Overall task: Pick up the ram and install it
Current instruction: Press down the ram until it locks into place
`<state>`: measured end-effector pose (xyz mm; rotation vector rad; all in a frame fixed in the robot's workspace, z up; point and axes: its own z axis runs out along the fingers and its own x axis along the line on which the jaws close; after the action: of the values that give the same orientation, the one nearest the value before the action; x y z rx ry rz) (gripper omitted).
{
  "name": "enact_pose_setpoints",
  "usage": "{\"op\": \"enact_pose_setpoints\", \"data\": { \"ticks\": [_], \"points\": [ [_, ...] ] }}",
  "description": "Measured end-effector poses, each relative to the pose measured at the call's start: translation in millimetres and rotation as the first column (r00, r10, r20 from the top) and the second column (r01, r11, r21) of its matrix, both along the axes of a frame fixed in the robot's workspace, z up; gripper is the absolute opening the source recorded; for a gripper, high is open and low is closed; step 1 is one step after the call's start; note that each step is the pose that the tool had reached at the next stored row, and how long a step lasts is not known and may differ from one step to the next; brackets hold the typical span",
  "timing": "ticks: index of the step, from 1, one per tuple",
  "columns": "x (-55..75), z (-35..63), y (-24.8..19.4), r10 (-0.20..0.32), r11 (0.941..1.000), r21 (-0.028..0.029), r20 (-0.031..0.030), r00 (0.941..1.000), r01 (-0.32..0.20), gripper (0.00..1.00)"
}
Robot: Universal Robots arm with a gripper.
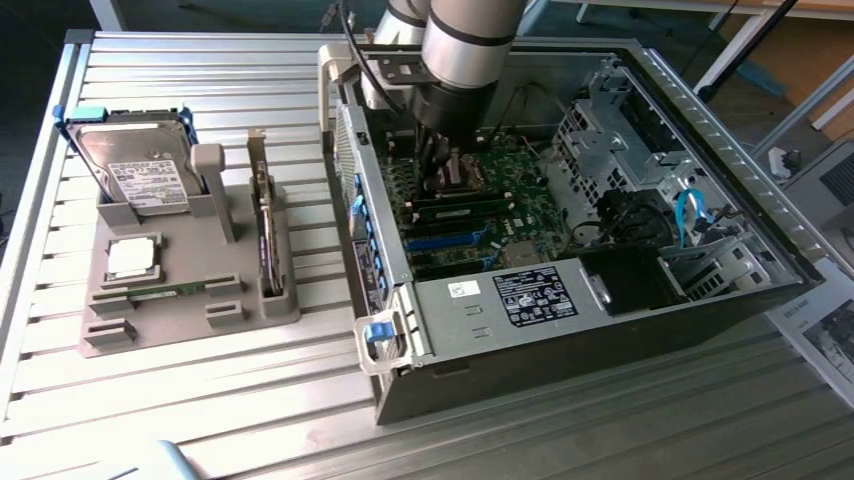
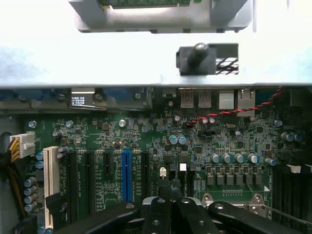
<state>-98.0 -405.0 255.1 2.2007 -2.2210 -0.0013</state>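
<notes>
The ram [image 1: 170, 290] is a thin green stick lying flat in a slot of the grey holder [image 1: 187, 315], at the exterior view's left, outside the computer case. In the wrist view the ram and the grey holder are out of sight. My gripper [image 1: 447, 168] is inside the open case [image 1: 534, 330], low over the motherboard [image 2: 146, 141] and far from the ram. Its dark fingers [image 2: 158, 214] meet at the tips, so the gripper [image 2: 170, 194] is shut with nothing seen between them. Black memory slots [image 1: 461, 207] lie just below it.
The holder also carries a hard drive [image 1: 134, 165], a square silver processor chip [image 1: 131, 258] and an upright expansion card [image 1: 267, 235]. Inside the case are a drive cage [image 1: 601, 130], blue cables [image 1: 687, 215] and a power supply [image 1: 534, 295]. The case walls surround the arm.
</notes>
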Motion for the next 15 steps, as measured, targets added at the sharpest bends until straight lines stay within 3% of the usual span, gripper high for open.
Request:
{"op": "enact_pose_setpoints", "data": {
  "ticks": [4,10,15],
  "points": [
    [0.0,9.9,0.0,0.000,1.0000,-0.0002,-0.0058,1.0000,0.000,0.11],
    [0.2,10.0,0.0,0.000,1.0000,0.0000,-0.0062,1.0000,0.000,0.11],
    [7.3,10.0,-4.0,0.000,1.0000,0.0000,-0.0066,1.0000,0.000,0.11]
  ]
}}
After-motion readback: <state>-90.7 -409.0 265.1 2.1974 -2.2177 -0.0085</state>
